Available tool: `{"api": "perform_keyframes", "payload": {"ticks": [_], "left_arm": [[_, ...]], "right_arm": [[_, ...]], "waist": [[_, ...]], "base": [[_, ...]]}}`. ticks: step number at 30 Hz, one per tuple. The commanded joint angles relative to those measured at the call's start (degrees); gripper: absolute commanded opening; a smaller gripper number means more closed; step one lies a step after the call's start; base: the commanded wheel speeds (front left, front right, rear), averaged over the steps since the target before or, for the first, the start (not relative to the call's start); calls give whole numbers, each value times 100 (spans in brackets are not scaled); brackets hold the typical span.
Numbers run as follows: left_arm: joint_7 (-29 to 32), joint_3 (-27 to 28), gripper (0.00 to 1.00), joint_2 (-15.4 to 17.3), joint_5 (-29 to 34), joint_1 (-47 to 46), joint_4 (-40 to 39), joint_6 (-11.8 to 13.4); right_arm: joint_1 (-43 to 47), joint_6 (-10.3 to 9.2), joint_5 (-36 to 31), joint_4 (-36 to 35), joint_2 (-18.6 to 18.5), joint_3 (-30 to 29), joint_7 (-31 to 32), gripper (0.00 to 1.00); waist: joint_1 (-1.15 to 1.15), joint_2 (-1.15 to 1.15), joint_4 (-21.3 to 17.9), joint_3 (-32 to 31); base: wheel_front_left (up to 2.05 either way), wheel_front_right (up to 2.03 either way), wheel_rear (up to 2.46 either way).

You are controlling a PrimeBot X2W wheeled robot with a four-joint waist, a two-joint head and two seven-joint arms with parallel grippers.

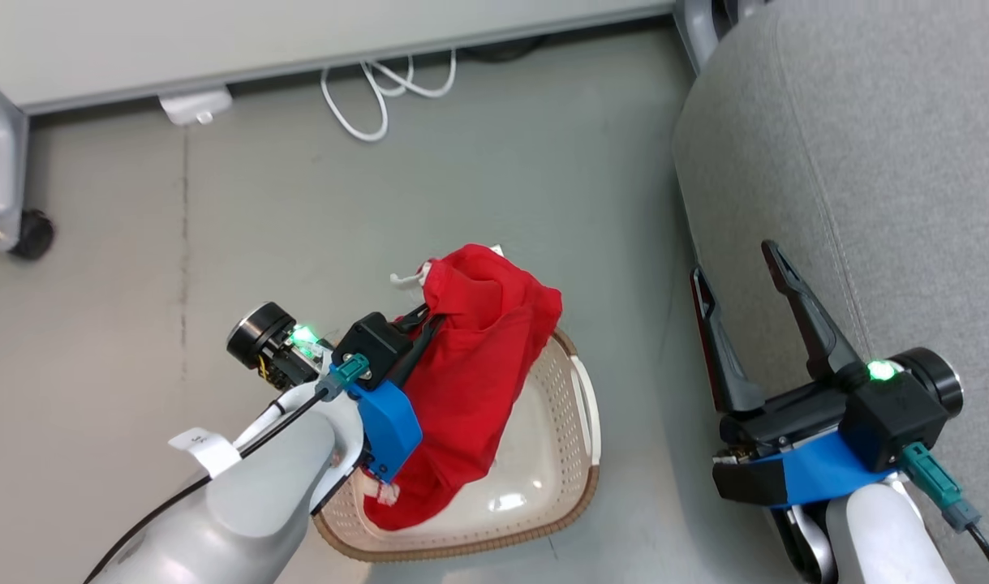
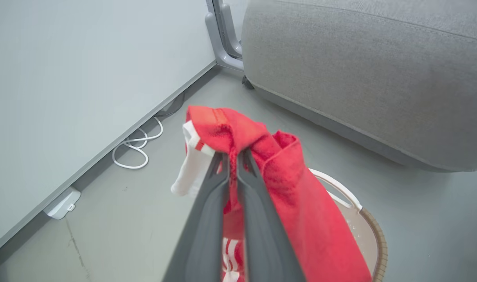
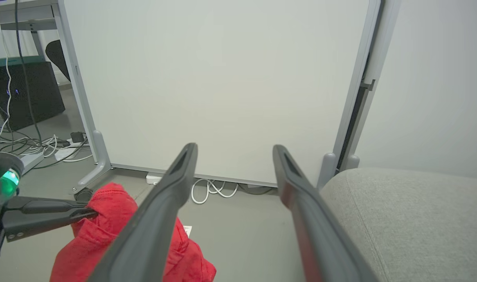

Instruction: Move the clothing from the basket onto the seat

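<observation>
My left gripper (image 1: 431,315) is shut on the red clothing (image 1: 478,357), which hangs lifted above the cream basket (image 1: 559,478) with its lower end still trailing inside. In the left wrist view the closed fingers (image 2: 232,156) pinch a fold of the clothing (image 2: 293,196), and white bands show beside and below them. The right wrist view has the clothing (image 3: 105,231) at lower left, with the left gripper's fingers (image 3: 46,213) clamped on it. My right gripper (image 1: 733,259) stands open and empty at the left edge of the light-grey seat (image 1: 883,162).
A white panel wall with grey frame legs on castors (image 1: 32,235) runs along the far side. A white cable (image 1: 380,89) and a small white box (image 1: 194,105) lie at its foot. Bare grey floor (image 1: 608,203) separates basket and seat.
</observation>
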Motion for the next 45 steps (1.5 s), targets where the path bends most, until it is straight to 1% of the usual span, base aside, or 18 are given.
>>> {"api": "perform_keyframes", "payload": {"ticks": [1, 11, 20, 26, 36, 40, 43, 45], "left_arm": [[-29, 170, 0, 33, 62, 120, -177, 44], [-31, 1231, 0, 75, 472, 603, -1312, 201], [-30, 1936, 0, -46, 713, 789, -2106, 158], [-30, 2177, 0, -116, 827, 739, -2447, 118], [-30, 2246, 0, -127, 941, 760, -2630, 66], [-30, 2265, 0, -134, 956, 730, -2667, 40], [-30, 2283, 0, -134, 978, 682, -2686, 16], [-30, 2291, 0, -142, 992, 649, -2689, 12]], "right_arm": [[138, 3, 23, 35, -16, -17, -22, 100], [481, 3, 56, 161, -16, -19, -22, 100], [689, 3, 84, 215, -16, 2, -22, 100], [781, 3, 139, 234, -16, 48, -21, 100], [779, 3, 129, 179, -16, 94, -22, 100], [521, 3, -2, 142, -16, 248, -21, 100], [218, 3, -172, 190, -16, 493, -21, 100], [-46, 3, -243, 274, -91, 686, -22, 100]], "waist": [[1, 0, 120, -315], [1, 0, 309, -1015], [1, 0, 392, -1415], [1, 0, 397, -1558], [1, 0, 384, -1597], [1, 0, 398, -1559], [1, 0, 410, -1527], [1, 0, 421, -1509]], "base": [[0, 0, 0], [0, 0, 0], [0, 0, 0], [0, 0, 0], [0, 0, 0], [0, 0, 0], [0, 0, 0], [0, 0, 0]]}}
